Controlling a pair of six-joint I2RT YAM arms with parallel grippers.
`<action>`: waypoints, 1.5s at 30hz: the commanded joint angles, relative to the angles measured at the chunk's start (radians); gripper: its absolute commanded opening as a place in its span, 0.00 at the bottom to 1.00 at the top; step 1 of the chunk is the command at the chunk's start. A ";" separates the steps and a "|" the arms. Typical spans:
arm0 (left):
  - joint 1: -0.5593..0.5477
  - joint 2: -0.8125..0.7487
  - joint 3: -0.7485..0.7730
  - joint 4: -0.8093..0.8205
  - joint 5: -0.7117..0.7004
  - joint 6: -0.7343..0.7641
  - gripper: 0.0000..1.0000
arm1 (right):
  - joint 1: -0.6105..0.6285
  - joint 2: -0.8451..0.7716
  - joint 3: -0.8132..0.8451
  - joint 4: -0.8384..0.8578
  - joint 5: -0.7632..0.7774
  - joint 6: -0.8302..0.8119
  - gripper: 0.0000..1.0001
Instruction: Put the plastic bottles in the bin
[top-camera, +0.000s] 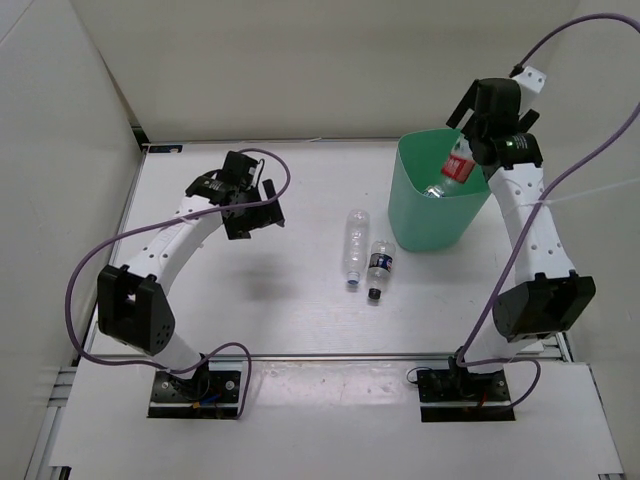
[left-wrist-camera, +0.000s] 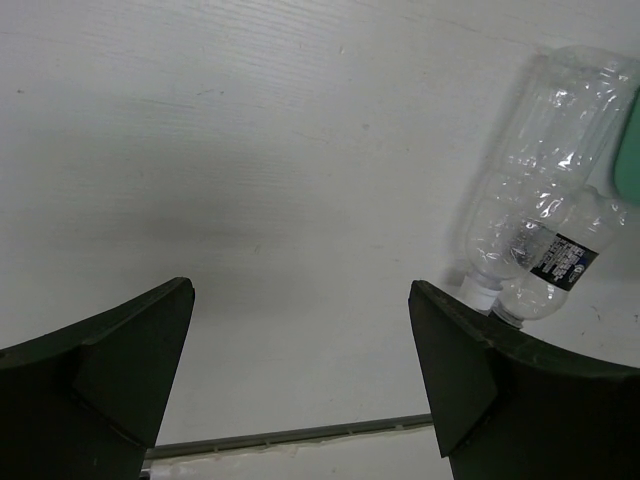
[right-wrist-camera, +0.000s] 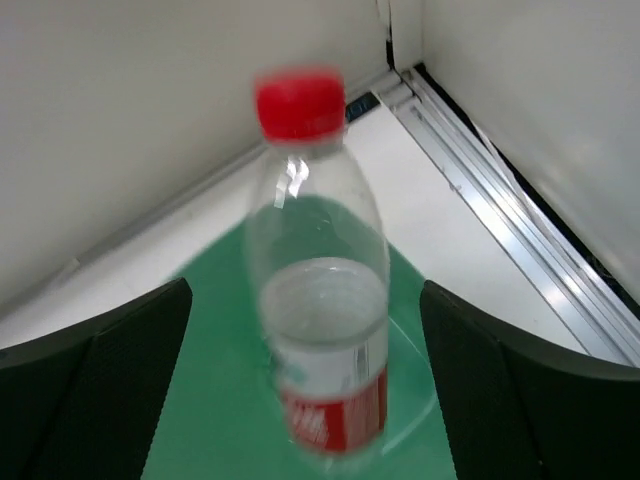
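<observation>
Bright, even light; red-labelled bottle (right-wrist-camera: 318, 330) motion-blurred, soft shadows on table (top-camera: 300, 300)

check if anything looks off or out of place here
The red-capped bottle is blurred between the open fingers of the right gripper, touching neither, above the bin: apparently mid-drop. The unlabelled bottle and dark-labelled bottle lie on the table, side by side. Nothing looks spilled.

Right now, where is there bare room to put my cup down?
Bare table between the left arm and the long bottle, and along the near edge below the short bottle. Crowded at right: the bin, a red-labelled bottle and the right gripper over it.
</observation>
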 joint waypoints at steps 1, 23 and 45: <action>-0.011 -0.007 0.052 -0.014 0.001 0.017 1.00 | 0.022 -0.080 -0.013 -0.005 -0.010 -0.028 0.99; -0.049 -0.082 -0.010 0.019 -0.029 -0.060 1.00 | 0.484 -0.717 -1.145 0.086 -0.423 0.234 0.98; -0.059 -0.375 -0.206 -0.182 -0.121 -0.078 1.00 | 0.515 -0.180 -1.129 0.373 -0.182 0.337 0.90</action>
